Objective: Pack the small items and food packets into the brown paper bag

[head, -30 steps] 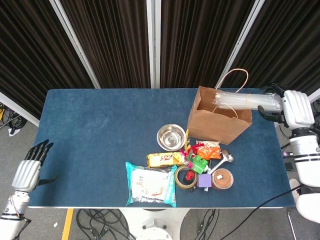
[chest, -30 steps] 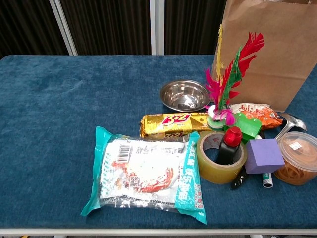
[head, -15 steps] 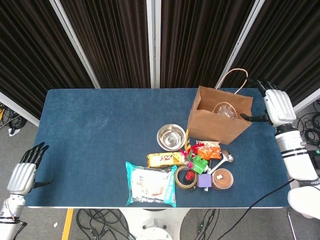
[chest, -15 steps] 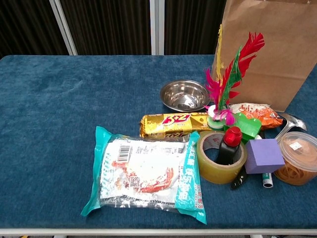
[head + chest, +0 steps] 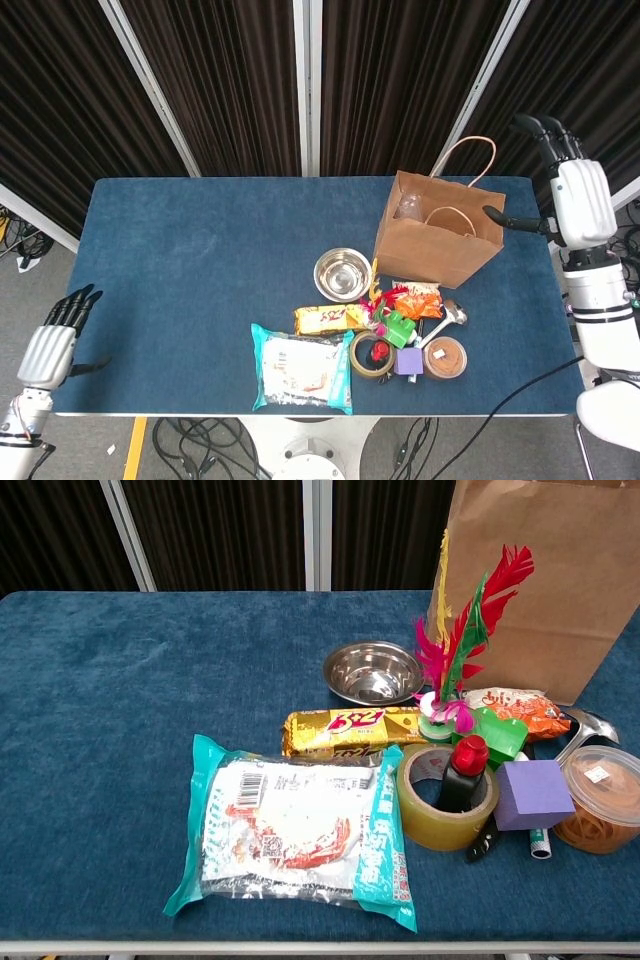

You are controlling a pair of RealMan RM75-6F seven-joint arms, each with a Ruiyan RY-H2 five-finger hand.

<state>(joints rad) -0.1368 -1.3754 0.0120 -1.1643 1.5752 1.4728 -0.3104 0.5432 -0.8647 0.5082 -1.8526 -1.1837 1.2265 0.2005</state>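
A: What sits furthest left?

B: The left hand (image 5: 47,350), off the desk's (image 5: 200,260) left edge, low down. Its fingers are stretched and apart, holding nothing.

A: And on the desk itself?

B: Going rightward, a large teal noodle packet (image 5: 295,828) lies flat near the front edge. Just behind it lies a gold biscuit packet (image 5: 352,727), and behind that a steel bowl (image 5: 373,671) stands upright.

A: Then the small things?

B: A tape roll (image 5: 440,802) with a red-capped bottle (image 5: 465,770) standing inside its ring. Beside it a feather shuttlecock (image 5: 455,640) rises upright, with a green clip (image 5: 497,735) and an orange snack packet (image 5: 515,708) near its base. Further right sit a purple cube (image 5: 533,793), a spoon (image 5: 585,728) and a round tub of rubber bands (image 5: 603,798).

A: Where is the bag?

B: The brown paper bag (image 5: 438,235) stands upright and open behind those items, toward the desk's right rear. Something clear shows inside its mouth; what it is cannot be told.

A: And the right hand?

B: The right hand (image 5: 575,195) hovers just right of the bag, fingers spread wide, gripping nothing.
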